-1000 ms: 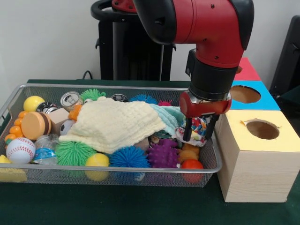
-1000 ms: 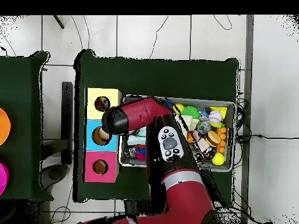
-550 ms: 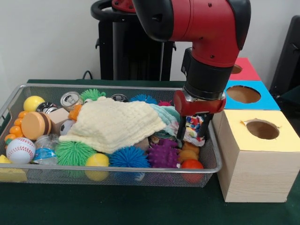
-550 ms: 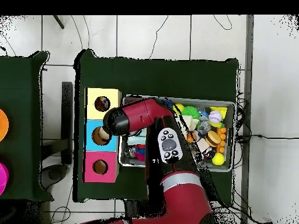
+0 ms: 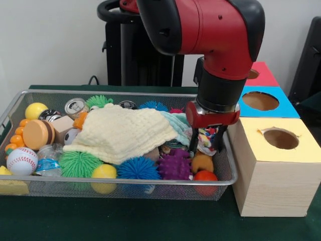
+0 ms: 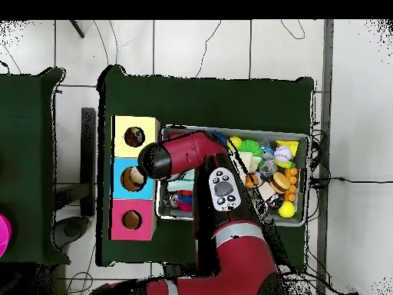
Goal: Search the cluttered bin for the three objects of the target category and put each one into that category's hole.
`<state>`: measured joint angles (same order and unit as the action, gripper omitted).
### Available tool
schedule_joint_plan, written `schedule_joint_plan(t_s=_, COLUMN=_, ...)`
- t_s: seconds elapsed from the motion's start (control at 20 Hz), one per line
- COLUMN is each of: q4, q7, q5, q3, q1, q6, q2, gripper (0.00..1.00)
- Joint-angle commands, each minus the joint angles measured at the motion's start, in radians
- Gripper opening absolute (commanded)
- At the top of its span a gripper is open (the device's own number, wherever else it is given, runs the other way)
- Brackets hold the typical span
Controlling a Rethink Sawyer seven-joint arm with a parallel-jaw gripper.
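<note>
We find the gripper (image 5: 205,145) low in the bin (image 5: 30,187) at its 3 o'clock end, fingers clamped on a multicoloured cloth (image 5: 206,136). The cloth sits just above an orange toy (image 5: 202,161), beside the yellow box (image 5: 277,165).

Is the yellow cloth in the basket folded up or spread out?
Spread out. The yellow cloth lies rumpled and open over the toys in the middle of the wire basket, hiding what is under it.
</note>
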<state>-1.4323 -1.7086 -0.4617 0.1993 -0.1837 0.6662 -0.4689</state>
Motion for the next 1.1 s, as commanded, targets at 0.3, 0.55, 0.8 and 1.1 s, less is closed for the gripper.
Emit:
schedule_joint_plan(t_s=0.3, q4=0.017, q7=0.036, q5=0.043, q3=0.034, q1=-0.027, q6=0.182, q2=0.112, gripper=1.00)
schedule_joint_plan(t_s=0.55, q4=0.041, q7=0.043, q5=0.039, q3=0.026, q1=-0.021, q6=0.246, q2=0.119, gripper=1.00)
schedule_joint_plan(t_s=0.8, q4=0.040, q7=0.040, q5=0.030, q3=0.028, q1=-0.024, q6=0.258, q2=0.118, gripper=0.00)
schedule_joint_plan(t_s=1.1, q4=0.030, q7=0.035, q5=0.024, q3=0.025, q1=-0.025, q6=0.254, q2=0.112, gripper=0.00)
